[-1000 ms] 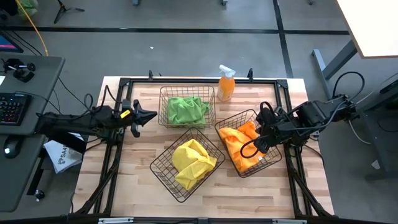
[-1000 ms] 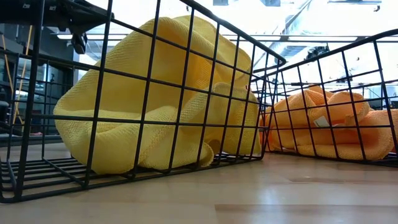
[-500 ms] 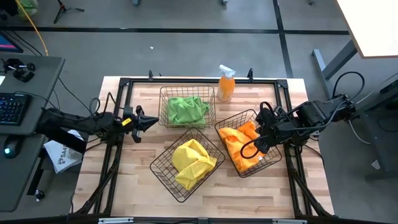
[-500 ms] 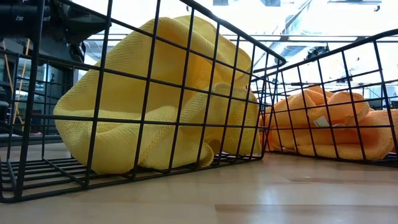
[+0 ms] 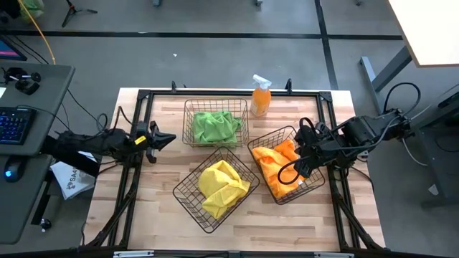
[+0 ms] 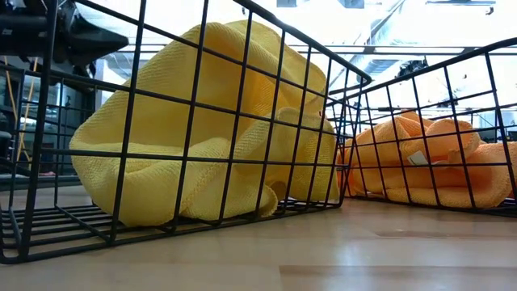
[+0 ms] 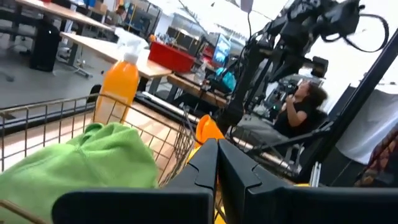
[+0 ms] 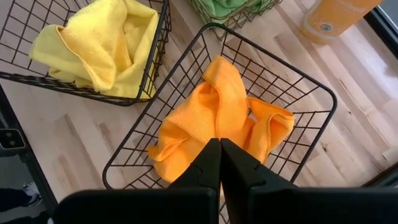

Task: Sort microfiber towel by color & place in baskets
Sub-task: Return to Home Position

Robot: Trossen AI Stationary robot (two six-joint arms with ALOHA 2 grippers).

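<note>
Three dark wire baskets stand on the wooden table. The far one (image 5: 215, 123) holds a green towel (image 7: 81, 165). The near one (image 5: 214, 188) holds a yellow towel (image 6: 202, 137). The right one (image 5: 285, 165) holds an orange towel (image 8: 211, 118). My left gripper (image 5: 171, 137) is shut and empty, level over the table's left part, pointing at the green basket. My right gripper (image 8: 219, 158) is shut and empty, above the orange basket's right side (image 5: 301, 161). Each towel lies bunched on its basket's floor.
An orange spray bottle (image 5: 260, 97) stands at the far edge, between the green and orange baskets. A black frame (image 5: 136, 107) runs around the table. A desk with a keyboard (image 5: 14, 125) is beyond the left edge. A person (image 7: 305, 99) sits in the room behind.
My left arm has drawn back toward the table's left edge, away from the green basket, and come down a little. The right arm, the baskets and the towels have kept still.
</note>
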